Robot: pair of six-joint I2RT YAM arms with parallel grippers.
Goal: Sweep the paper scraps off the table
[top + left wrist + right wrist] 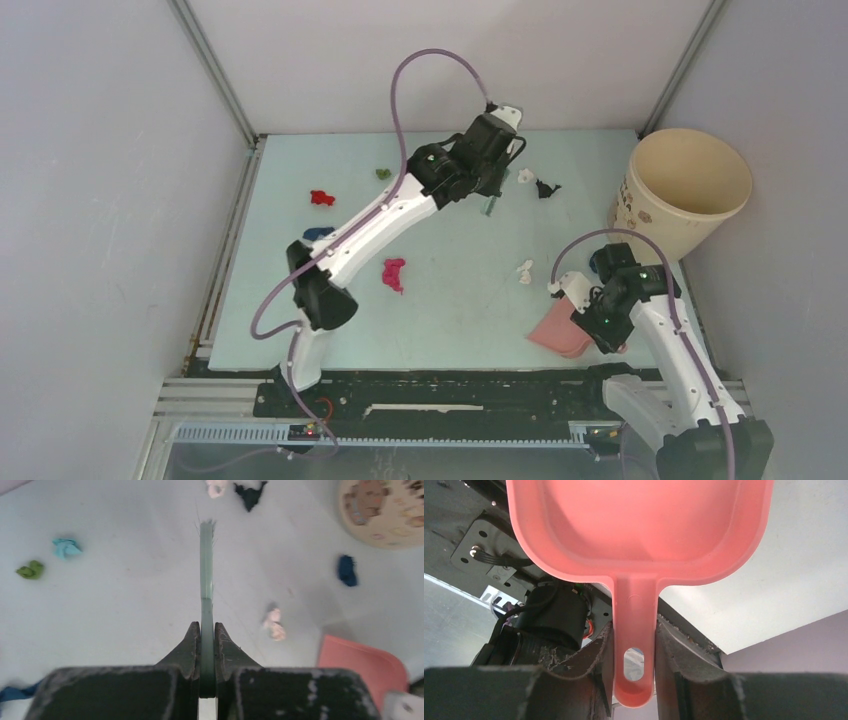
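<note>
My left gripper (490, 188) is shut on the handle of the teal-green brush (206, 570) and holds it over the far middle of the table (450, 320). My right gripper (583, 308) is shut on the handle of the salmon-pink dustpan (639, 525), which lies at the near right (558, 330). Paper scraps lie scattered: red (322, 198), green (382, 173), magenta (394, 273), white (525, 271), white (526, 176) and dark (546, 187). The left wrist view shows light blue (66, 547), green (31, 570), dark blue (347, 570) and whitish (274, 624) scraps.
A large beige waste bin (680, 190) stands at the far right edge of the table. Grey walls enclose the left, back and right sides. A blue scrap (318, 234) lies beside the left arm's forearm. The black arm bases sit along the near rail.
</note>
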